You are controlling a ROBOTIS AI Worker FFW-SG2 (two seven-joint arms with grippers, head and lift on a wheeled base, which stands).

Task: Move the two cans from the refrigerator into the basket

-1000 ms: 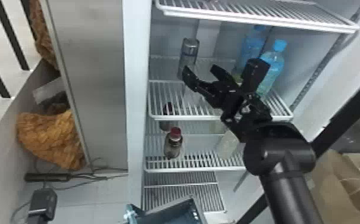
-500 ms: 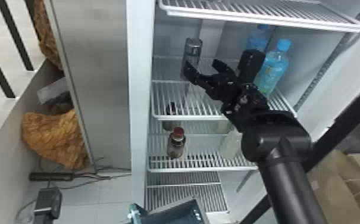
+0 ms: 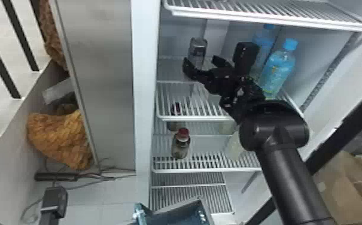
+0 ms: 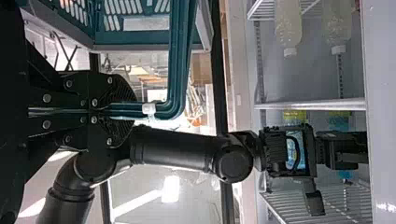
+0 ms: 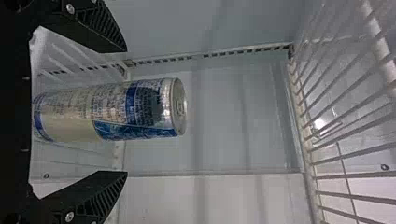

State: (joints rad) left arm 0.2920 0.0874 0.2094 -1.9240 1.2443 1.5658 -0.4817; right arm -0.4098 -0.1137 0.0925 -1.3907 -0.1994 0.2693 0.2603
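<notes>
We've edged our R gripper (image 5: 126,112), spread, left toward the can (image 3: 198,48) (L gripper (image 4: 135,111) pinching basket handle (image 4: 180,51)), so grasp's prob. next.

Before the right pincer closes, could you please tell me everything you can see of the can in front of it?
The can is a slim metal-looking cylinder with a pale, silvery body, blue patches and dense small print. Its silver lid has a ring pull and looks unopened. It stands upright, apparently on a wire shelf, to the left of the blue bottles. The open right pincer has a finger on either side, with gaps between; neither touches it.
</notes>
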